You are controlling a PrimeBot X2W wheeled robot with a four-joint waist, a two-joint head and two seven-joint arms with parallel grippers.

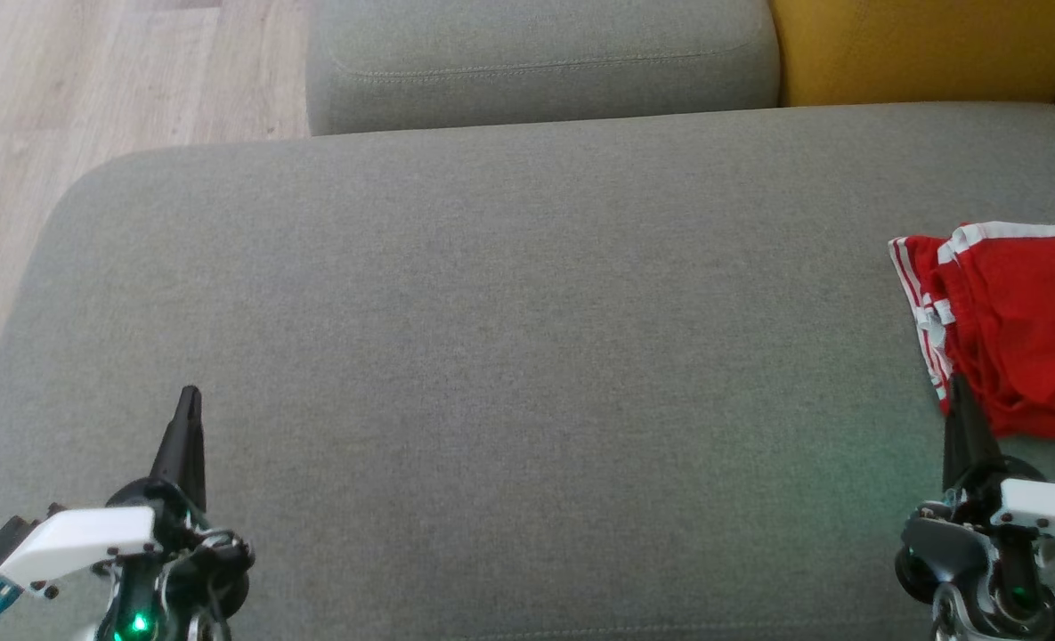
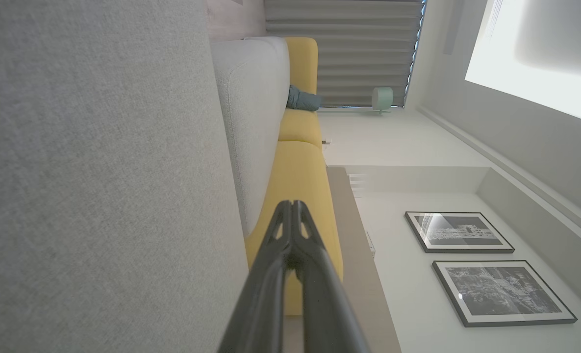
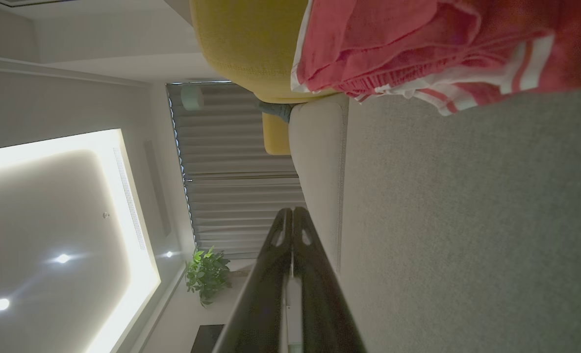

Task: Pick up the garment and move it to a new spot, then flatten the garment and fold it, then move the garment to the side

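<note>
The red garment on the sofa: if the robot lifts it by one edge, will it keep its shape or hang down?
Probably it will hang limp: the red garment lies in soft folds. It looks thin, so it is likely light. On the woven grey cushion it would likely bunch up when pushed.

Head view: soft, even light; green glow on sofa [image 1: 758, 454].
Right wrist view: dim; ceiling panel [image 3: 50, 206] glares; garment [image 3: 417, 44] blurred.

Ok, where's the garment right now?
In the head view, the garment lies at the far right of the grey seat, just beyond the right gripper.
</note>
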